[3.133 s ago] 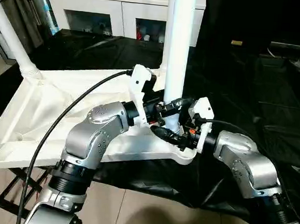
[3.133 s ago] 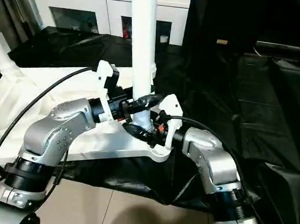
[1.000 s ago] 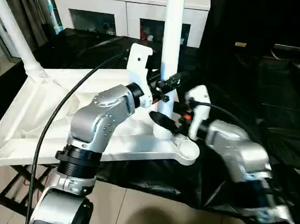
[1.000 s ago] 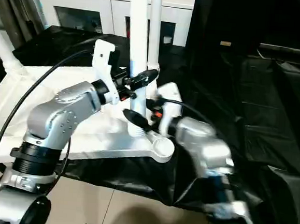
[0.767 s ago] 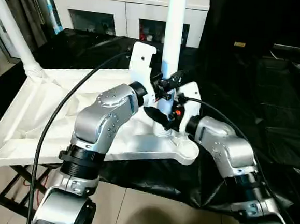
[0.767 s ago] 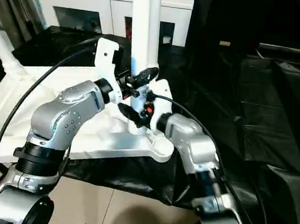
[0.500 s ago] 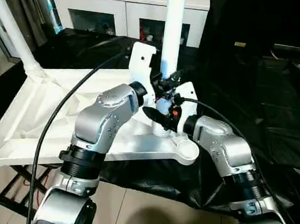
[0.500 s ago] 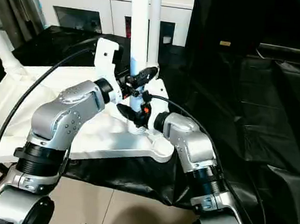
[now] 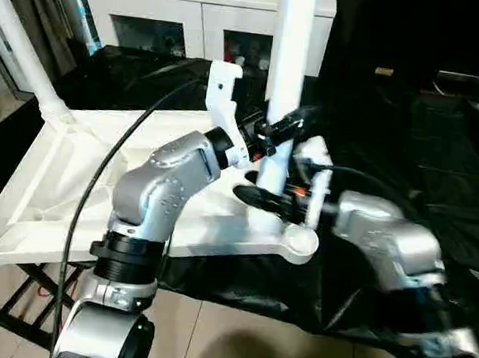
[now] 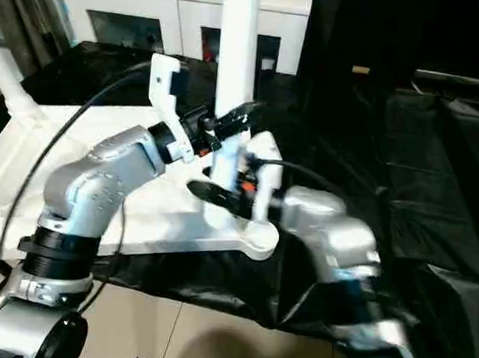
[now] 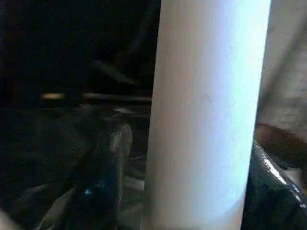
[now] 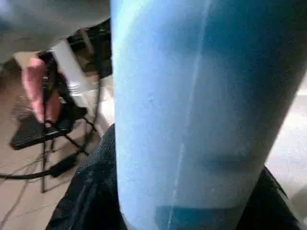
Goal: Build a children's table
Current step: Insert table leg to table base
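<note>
From my head, looking down over my forearms, the tabletop [image 9: 73, 182] lies upside down on a frame above the floor, ribbed side up. At its near right corner a leg [image 9: 287, 83] stands upright, its long axis running straight up from the corner and out of sight at the top. My left claw [image 9: 278, 136] reaches in from the left and brackets that leg higher up; my right claw [image 9: 277, 201] comes in from the right and brackets it lower, just above the round corner socket [image 9: 299, 243]. Both arms are equally close, so the leg sits between the two of them, one above the other. Another leg [image 9: 21, 50] already stands slanting at the far left corner.

Along my left wrist, the leg [image 11: 206, 115] rises straight through the gap, with one dark finger [image 11: 103, 177] on each side. The fingers look partly spread around the tube; whether they press it I cannot tell.

Along my right wrist, the leg [image 12: 192, 110] again stands between my dark fingers [image 12: 86, 196], which wrap close on both sides. They seem to be about the tube, though a firm grip I cannot confirm.

I judge the coming move depends on keeping that axis plumb over the socket.
</note>
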{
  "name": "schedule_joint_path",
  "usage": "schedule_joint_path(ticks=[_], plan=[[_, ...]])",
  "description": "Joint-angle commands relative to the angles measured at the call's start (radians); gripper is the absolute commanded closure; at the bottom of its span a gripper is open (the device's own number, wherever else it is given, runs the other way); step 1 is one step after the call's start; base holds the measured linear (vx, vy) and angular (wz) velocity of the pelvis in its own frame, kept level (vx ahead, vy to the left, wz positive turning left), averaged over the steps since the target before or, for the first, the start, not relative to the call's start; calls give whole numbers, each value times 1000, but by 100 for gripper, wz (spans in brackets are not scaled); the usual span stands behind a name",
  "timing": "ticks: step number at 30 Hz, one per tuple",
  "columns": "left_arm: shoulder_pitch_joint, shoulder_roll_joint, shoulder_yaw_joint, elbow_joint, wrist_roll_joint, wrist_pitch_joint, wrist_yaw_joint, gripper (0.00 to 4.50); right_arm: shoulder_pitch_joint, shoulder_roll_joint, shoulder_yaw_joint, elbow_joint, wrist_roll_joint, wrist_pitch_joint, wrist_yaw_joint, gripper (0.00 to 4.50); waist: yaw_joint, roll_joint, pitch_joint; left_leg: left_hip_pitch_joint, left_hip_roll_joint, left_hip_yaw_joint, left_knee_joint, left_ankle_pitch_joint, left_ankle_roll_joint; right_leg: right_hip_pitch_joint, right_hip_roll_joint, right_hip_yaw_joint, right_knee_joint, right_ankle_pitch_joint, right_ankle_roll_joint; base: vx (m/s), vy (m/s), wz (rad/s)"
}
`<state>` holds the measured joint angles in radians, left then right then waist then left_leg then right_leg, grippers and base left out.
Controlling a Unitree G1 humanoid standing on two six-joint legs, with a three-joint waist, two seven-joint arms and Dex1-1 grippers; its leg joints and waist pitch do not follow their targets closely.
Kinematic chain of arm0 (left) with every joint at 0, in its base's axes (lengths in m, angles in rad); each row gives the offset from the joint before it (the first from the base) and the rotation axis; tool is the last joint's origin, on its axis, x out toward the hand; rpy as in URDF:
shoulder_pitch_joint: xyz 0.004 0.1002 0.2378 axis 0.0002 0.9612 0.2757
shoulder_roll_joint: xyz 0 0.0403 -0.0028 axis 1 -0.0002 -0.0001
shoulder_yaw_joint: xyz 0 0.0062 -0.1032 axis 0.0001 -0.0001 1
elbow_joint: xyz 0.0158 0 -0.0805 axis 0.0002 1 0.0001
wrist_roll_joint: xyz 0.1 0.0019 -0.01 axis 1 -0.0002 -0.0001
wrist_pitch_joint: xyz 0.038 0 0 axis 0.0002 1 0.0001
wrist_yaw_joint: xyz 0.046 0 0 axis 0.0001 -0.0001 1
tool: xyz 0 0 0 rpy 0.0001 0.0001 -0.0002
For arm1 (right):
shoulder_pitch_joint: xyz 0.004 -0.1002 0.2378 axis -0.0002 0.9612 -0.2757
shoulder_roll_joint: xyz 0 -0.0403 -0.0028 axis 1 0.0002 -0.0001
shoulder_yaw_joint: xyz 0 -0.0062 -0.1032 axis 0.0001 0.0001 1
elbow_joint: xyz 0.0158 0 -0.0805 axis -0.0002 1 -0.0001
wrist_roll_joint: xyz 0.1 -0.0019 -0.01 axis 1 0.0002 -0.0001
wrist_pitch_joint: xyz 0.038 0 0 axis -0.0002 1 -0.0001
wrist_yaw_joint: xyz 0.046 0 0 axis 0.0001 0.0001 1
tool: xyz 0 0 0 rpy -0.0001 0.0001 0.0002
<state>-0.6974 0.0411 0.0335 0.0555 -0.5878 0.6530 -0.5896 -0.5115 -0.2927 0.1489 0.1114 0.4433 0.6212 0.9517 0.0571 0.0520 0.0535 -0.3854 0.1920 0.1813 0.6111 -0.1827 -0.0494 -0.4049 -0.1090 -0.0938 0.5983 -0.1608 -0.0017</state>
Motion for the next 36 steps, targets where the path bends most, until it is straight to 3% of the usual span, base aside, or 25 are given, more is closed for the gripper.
schedule_joint_path(ticks=[1,6,12,13,14,21,23,25,27,30,36], plan=[[-20,38,47,11,-61,44,-73,149,4,-30,1,-63,45,14,72,257,4,-22,-78,9,22,-5,-62,-136,68,63,-33,40,-61,-212,-216,0,0,0],[-17,72,5,10,-55,61,-135,186,7,-60,0,-79,59,29,100,257,3,-13,-76,14,26,-8,-64,-148,55,58,-31,40,-64,-246,-204,0,0,0],[-20,64,1,16,-78,49,-148,230,5,-76,-6,-90,66,36,113,257,4,-18,-78,12,25,-8,-64,-142,48,60,-32,40,-63,-233,-204,0,0,0],[-21,63,0,17,-77,46,-149,233,4,-78,-6,-91,67,36,116,257,3,-24,-79,11,26,-7,-64,-136,50,61,-31,40,-62,-225,-205,0,0,0],[-22,62,0,18,-78,45,-151,257,3,-80,-5,-92,68,37,119,257,5,-21,-79,10,26,-8,-63,-128,53,62,-32,41,-60,-218,-207,0,0,0],[-19,53,4,1,-71,30,-123,268,-7,-71,-9,-62,34,12,77,257,4,-24,-79,10,25,-7,-62,-118,58,61,-32,41,-60,-221,-206,0,0,0],[-18,54,-1,-6,-61,26,-108,268,-19,-56,-26,-30,13,18,11,201,3,-29,-79,10,25,-6,-62,-118,57,60,-33,41,-61,-229,-203,0,0,0],[-14,56,-17,-12,-21,4,-79,268,-22,-52,-28,-12,-23,9,-46,187,1,-25,-77,10,25,-8,-63,-118,46,57,-32,40,-62,-245,-196,0,0,0],[-15,60,-33,-3,15,-24,-65,268,-28,-55,-29,5,-44,43,-92,168,2,-30,-77,11,25,-7,-64,-123,39,58,-32,41,-64,-262,-186,0,0,0],[-16,63,-41,6,33,-40,-63,268,-31,-58,-34,16,-44,59,-101,158,4,-24,-77,13,25,-7,-64,-129,35,57,-33,41,-65,-265,-176,0,0,0],[-24,66,-48,13,35,-48,-76,268,-32,-91,-41,2,-10,123,-79,158,4,-23,-80,10,24,-7,-62,-106,49,62,-31,41,-58,-195,-200,0,0,0]])
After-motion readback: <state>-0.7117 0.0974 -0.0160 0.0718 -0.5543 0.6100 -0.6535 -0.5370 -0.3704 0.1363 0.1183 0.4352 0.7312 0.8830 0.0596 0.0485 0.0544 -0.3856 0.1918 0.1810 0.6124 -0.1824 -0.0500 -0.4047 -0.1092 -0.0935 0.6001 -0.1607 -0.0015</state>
